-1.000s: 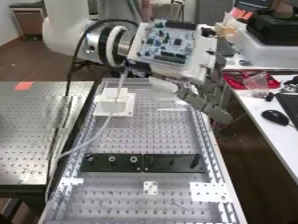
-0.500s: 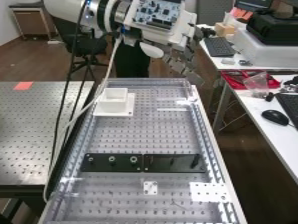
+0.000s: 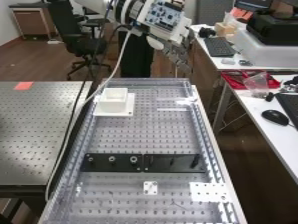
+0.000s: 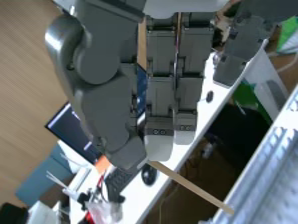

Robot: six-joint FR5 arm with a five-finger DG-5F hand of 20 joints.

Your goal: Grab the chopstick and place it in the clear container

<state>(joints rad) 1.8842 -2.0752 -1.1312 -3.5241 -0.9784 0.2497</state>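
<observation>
Chopstick (image 4: 193, 187) off every surface, tilted, pinched by the hand (image 4: 159, 95) between thumb (image 4: 110, 120) and fingers (image 4: 159, 142), with a bare length jutting past the tips. Grab apparently done, placing not yet.

Up the bench (image 3: 146, 135) in the high view: in the near part, white plate (image 3: 209, 192) beside the right edge; farther up, dark strip (image 3: 159, 162), from close to the left edge to close to the right one; beyond, white box (image 3: 114, 98) near the far left corner. Toward the far right corner, faint see-through outline (image 3: 173, 103), perhaps the clear container, though impossible to say for certain. Left to do, on that guess: bring the chopstick in over the far edge, line up above the opening, lower, let go. Some risk of a swivel in the pinch, or of a knock against the rim, given so slim a stick.

As for pose, hand raised past the bench's far edge, toward the right corner, well above the top, fingers slanting down and to the view's right. Behind, arm (image 3: 135, 11) angled in from the upper left.
</observation>
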